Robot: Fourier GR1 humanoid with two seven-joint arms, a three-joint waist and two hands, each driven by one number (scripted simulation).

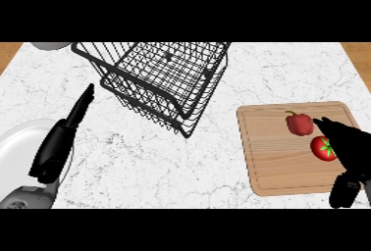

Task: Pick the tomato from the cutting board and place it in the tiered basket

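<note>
I am looking at the tomato (322,148). It is sitting on the cutting board (282,164), near the board's 3 o'clock edge. A red pepper (299,123) is just beside it at 11 o'clock.

My right hand (353,147) is hanging over the tomato and hiding part of it. Its fingers are looking straight and are pointing to 10 o'clock. They are holding nothing. My left hand (54,147) is resting at 9 o'clock on the table (217,171), fingers straight, holding nothing too.

I am thinking the grab is the job now. I am planning to go down slowly so the tomato is sitting between thumb and fingers. The tomato is round, so a bump may be sending it rolling. I am keeping my fingertips away from the pepper. Then I am lifting straight up before heading to the tiered basket (167,73) at 11 o'clock, well apart from the board.
</note>
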